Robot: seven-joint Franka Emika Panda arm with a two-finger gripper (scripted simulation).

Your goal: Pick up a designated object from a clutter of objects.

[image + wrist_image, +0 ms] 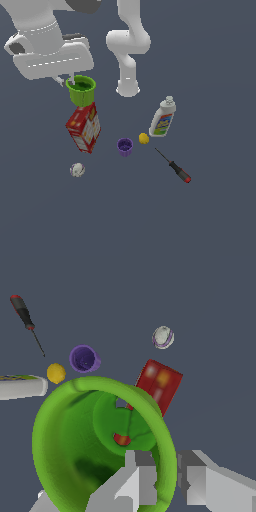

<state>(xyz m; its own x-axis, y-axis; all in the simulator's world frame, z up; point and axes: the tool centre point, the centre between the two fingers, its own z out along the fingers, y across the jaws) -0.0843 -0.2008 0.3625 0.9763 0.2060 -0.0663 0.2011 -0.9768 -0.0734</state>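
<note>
The green cup (81, 90) hangs in the air under the arm's hand, above the red cracker box (83, 127). My gripper (70, 80) is shut on its rim. In the wrist view the green cup (100, 441) fills the frame close up, its mouth open toward the camera, and my gripper (165, 476) pinches the rim with one finger inside the cup and one outside. The rest of the clutter lies on the floor: purple cup (125, 146), yellow ball (144, 138), white bottle (163, 118), screwdriver (173, 166), whitish ball (77, 170).
The robot's base column (128, 55) stands at the back, near the bottle. In the wrist view the purple cup (84, 359), yellow ball (56, 373), screwdriver (26, 318), whitish ball (163, 337) and cracker box (161, 383) lie well below the held cup.
</note>
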